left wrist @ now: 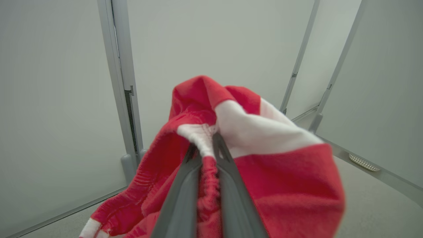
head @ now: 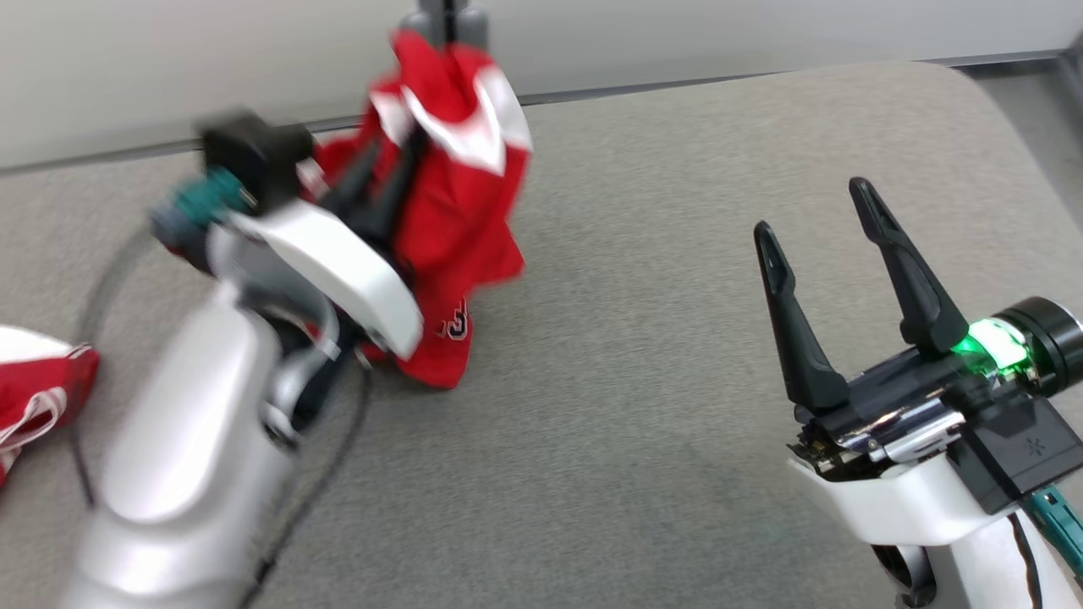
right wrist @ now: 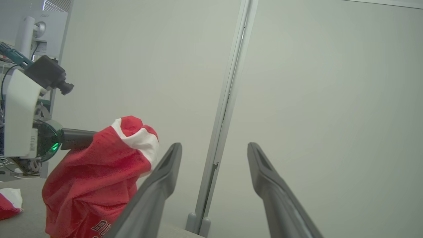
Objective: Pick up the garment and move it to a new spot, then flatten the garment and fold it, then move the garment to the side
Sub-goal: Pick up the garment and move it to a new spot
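Note:
The garment (head: 461, 203) is red with white panels and dark lettering near its hem. It hangs bunched from my left gripper (head: 393, 169) above the far left of the grey table (head: 643, 389), its lower end reaching down to the surface. In the left wrist view the left gripper (left wrist: 205, 145) is shut on a gathered red and white fold of the garment (left wrist: 281, 178). The right wrist view shows the garment (right wrist: 96, 178) draped over those fingers. My right gripper (head: 812, 210) stands open and empty at the lower right, well apart from the cloth, its own view showing spread fingers (right wrist: 214, 147).
Another red and white cloth (head: 34, 381) lies at the table's left edge. A pale wall with a grey post (head: 444, 17) runs just behind the table's far edge. A black cable (head: 338, 474) trails beside my left arm.

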You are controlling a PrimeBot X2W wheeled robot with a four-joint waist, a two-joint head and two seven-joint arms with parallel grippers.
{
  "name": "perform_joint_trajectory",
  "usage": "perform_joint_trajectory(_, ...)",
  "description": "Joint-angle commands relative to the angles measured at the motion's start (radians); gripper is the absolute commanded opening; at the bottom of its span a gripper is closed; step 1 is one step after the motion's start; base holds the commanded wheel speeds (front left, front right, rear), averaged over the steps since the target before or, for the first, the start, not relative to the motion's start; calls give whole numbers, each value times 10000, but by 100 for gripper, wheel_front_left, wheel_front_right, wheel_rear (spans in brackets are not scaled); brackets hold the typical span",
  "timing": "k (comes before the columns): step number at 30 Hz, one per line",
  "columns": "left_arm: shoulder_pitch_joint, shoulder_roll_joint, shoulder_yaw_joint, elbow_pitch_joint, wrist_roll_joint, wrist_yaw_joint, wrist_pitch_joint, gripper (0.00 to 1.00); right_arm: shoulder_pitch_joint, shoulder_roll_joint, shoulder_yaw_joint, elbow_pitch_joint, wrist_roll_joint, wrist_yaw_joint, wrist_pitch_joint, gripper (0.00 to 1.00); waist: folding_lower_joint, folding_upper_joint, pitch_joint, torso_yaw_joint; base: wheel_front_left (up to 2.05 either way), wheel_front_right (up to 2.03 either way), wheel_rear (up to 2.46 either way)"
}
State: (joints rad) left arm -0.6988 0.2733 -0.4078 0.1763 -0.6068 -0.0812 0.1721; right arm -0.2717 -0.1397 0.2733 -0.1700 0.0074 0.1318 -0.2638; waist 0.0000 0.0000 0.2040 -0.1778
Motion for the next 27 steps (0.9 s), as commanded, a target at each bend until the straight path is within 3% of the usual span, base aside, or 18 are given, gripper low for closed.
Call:
perform_joint_trajectory(1, 467, -162, -229, 104, 294, 186, -356, 0, 218, -23, -19, 36, 19, -20, -12, 100, 0, 0, -462, -709, 0, 0, 0)
perform_joint_trajectory(7, 2260, -1068, -1672, 1566, 1401, 615, -1876, 0, 919, 350, -505, -33, 203, -21, -12, 100, 0, 0, -405, -1265, 0, 0, 0)
perform_joint_trajectory(12, 3269, -1705, -2438, 3448, 1553, 368, -3240, 0, 1540, 448, -206, 619, 204, -21, -12, 100, 0, 0, -437, -1249, 0, 0, 0)
perform_joint_trajectory(13, 3383, -1816, -2521, 3707, 1499, 304, -3484, 4, 1662, 428, -140, 772, 198, -21, -12, 100, 0, 0, -478, -1202, 0, 0, 0)
perform_joint_trajectory(14, 3475, -1922, -2601, 3942, 1464, 284, -3675, 75, 1765, 407, -78, 897, 160, -21, -13, 100, 0, 0, -535, -1140, 0, 0, 0)
perform_joint_trajectory(15, 3521, -1990, -2661, 4072, 1470, 268, -3879, 100, 1840, 408, -22, 1006, 167, -21, -12, 100, 0, 0, -596, -1073, 0, 0, 0)
perform_joint_trajectory(21, 3796, -2155, -2554, 3874, 1627, 573, -4364, 100, 2372, 339, 143, 1719, 196, -21, -13, 100, 0, 0, -1364, -317, 0, 0, 0)
perform_joint_trajectory(27, 5235, -1967, -1006, 1667, 2339, 1321, -4368, 100, 2873, 459, -196, 2071, 337, -21, -13, 100, 0, 0, -1983, 496, 0, 0, 0)
